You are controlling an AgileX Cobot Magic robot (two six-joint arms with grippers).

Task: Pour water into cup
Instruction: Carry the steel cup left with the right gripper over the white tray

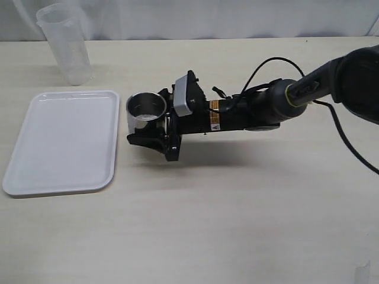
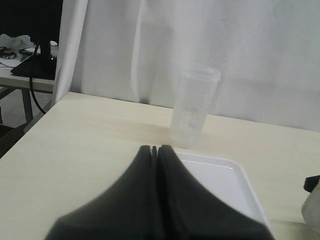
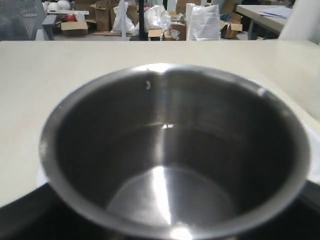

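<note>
The steel cup (image 1: 146, 110) is held upright just above the table just right of the white tray (image 1: 59, 142). It fills the right wrist view (image 3: 170, 150), and its shiny inside looks empty. My right gripper (image 1: 141, 121) reaches across the middle and is shut on the cup, with black fingers (image 3: 20, 220) on either side of it. The translucent beaker (image 1: 65, 44) stands at the far left; it also shows in the left wrist view (image 2: 194, 107). Its water is too faint to make out. My left gripper (image 2: 155, 148) is shut and empty, out of the exterior view, aimed over the tray (image 2: 220, 175) toward the beaker.
The right arm (image 1: 266, 106) and its cable lie across the table's middle right. A white curtain (image 2: 200, 40) hangs behind the table's far edge. Boxes and bags stand beyond the table in the right wrist view.
</note>
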